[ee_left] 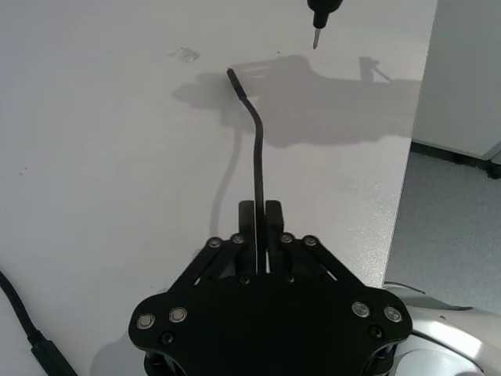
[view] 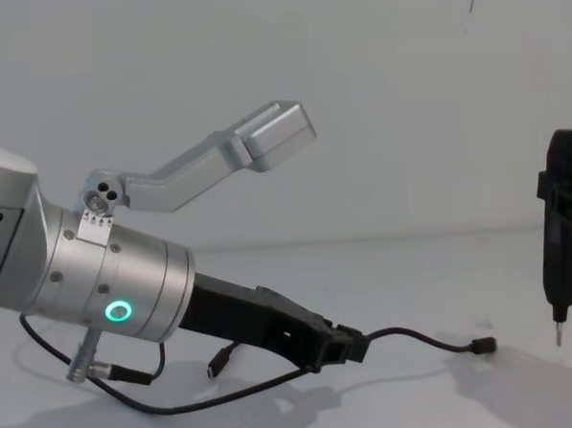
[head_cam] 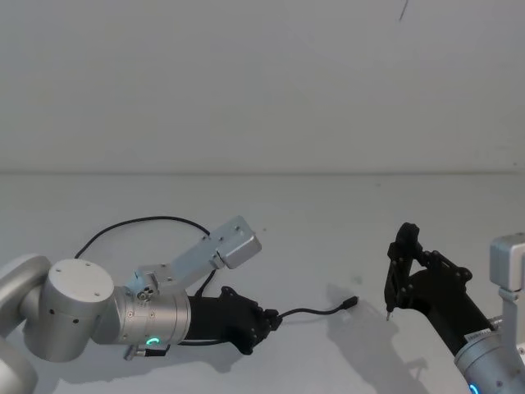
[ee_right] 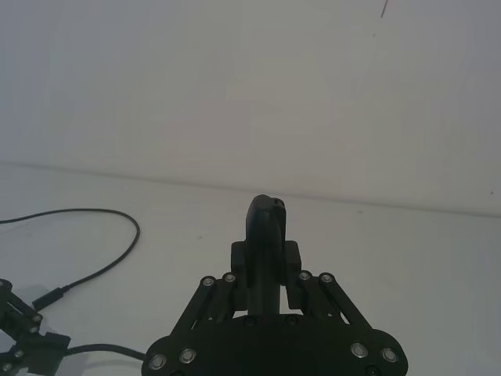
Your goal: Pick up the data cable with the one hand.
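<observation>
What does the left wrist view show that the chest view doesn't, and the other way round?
Left wrist adds: the fingers of the left gripper closed on the data cable, plus the table's edge. Chest adds: the left arm's green ring, and the right gripper, at the right, holding the slim black tool. Shared: the cable's free plug and the tool's metal tip.

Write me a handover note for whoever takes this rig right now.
Left gripper: shut on the data cable near one end, low over the table.
Right gripper: off to the right, shut on a slim black tool held tip down above the table.
Cable: the plug end sticks out past the left gripper; the rest loops on the table behind the left arm.
Done: the grasp.
Left: lift the cable clear.
</observation>
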